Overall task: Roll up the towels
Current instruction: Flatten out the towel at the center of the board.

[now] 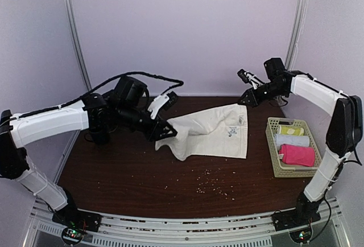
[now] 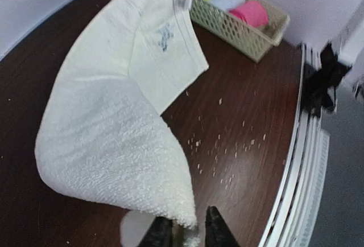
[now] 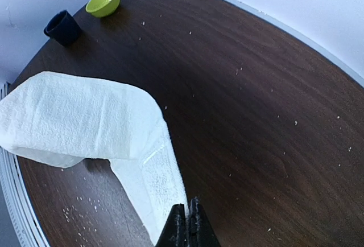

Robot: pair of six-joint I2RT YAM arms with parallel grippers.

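Right gripper (image 3: 186,219) pinches towel (image 1: 211,128) corner, jaws closed on cloth; left gripper's jaws parted and opening, towel between them. Step: spreading flat, likely. Next: lay taut, release, roll.

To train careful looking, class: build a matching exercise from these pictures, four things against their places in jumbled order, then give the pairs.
Things
1. cream cloth towel with a small blue mark
2. bright pink rolled towel
3. lime-green round bowl
4. yellow-green striped towel roll

Places
A. far end of the beige plastic basket
B. beside the dark blue cup
C. spread on the brown table, two corners lifted
D. near end of the basket

Pairs: 1-C, 2-D, 3-B, 4-A
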